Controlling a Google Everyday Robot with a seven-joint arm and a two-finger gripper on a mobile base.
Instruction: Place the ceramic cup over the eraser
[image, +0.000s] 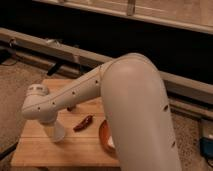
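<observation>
Under the wrist, toward the left front of the table (75, 148), stands a white tapered shape that I take for the ceramic cup (56, 132). Its wider end is down, touching or just above the wood. The claw (51, 120) sits directly above it, hidden beneath the round wrist housing (37, 102), so I cannot tell whether it is wide, narrow, or clamped on the cup.

I cannot pick out the eraser with certainty. A small dark scrap (71, 108) peeks from under the forearm's lower edge, behind the chili pepper (83, 122), and it may be the eraser. If it is, it lies near the cup but apart from it, to the right and farther back.

Judging from this, the step still ahead is carrying the cup, mouth down, across to that dark block. To do it well, lift the cup clear of the wood before moving sideways, so the rim does not shove the block or the pepper. Centre the mouth over the block and lower it straight down. Let go only once the rim sits flat all round. The brown bowl (104, 136), half hidden by the big arm link (135, 110), is well to the right and should not interfere.
</observation>
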